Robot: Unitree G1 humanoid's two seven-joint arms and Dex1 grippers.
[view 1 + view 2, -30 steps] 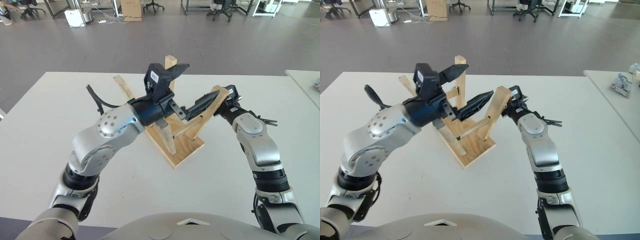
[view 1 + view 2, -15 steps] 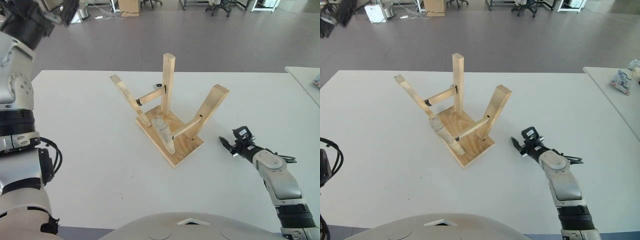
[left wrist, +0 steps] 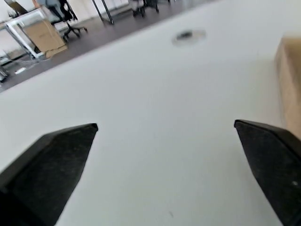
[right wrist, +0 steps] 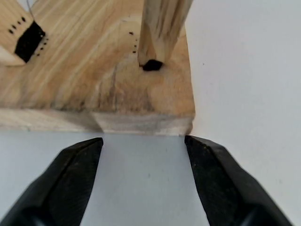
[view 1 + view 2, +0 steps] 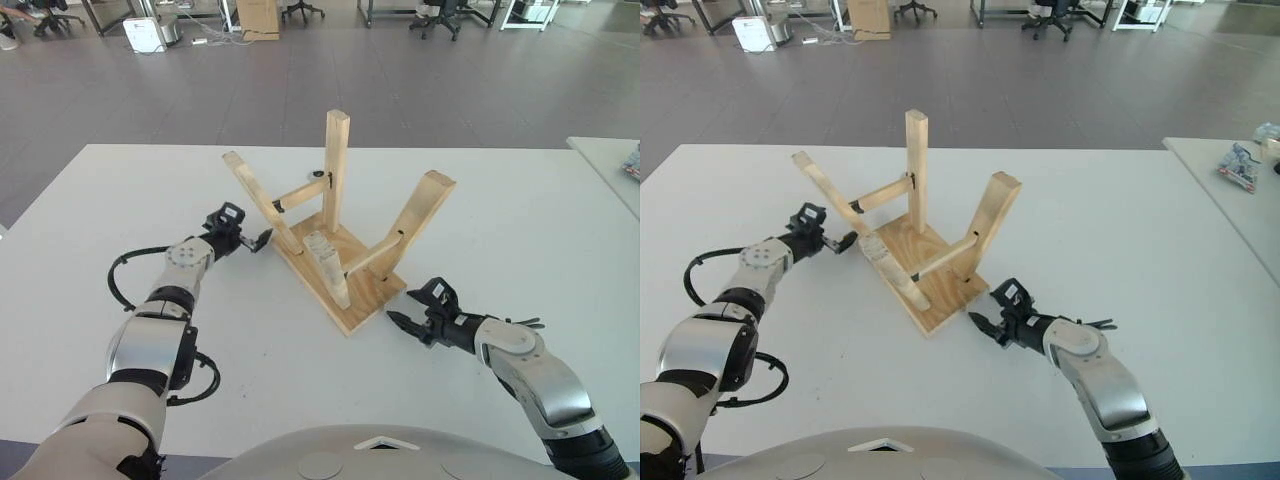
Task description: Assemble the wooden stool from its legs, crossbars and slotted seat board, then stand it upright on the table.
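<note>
Pale wooden stool point(image 5: 345, 250) is sitting upside down mid-frame on the white table point(image 5: 500, 200), with the square slotted seat board point(image 5: 352, 300) lying flat and four legs sticking up and splaying out. Two crossbars are tying the legs together low down.

Around it: a second table edge point(image 5: 610, 160) is showing at far right, and a brown cardboard box point(image 5: 262, 18) and a white floor unit point(image 5: 148, 33) are sitting on the grey floor along the top of the frame.

In the way: the left-leaning leg point(image 5: 250, 190) is slanting out above the left gripper point(image 5: 260, 239). The base of the right-hand leg point(image 4: 160, 33) is plugging into the board just behind the corner the right gripper point(image 4: 143, 141) is facing.

Left arm is lying low across the table at centre left, forearm pointing right, tips near the board's left corner; contact unclear. Its fingers point(image 3: 51, 155) are spread wide over bare tabletop.

Right arm is coming in from the lower right, elbow bent, pincer low and just short of the board's near-right corner, fingers point(image 4: 75, 160) spread, gripping nothing.
</note>
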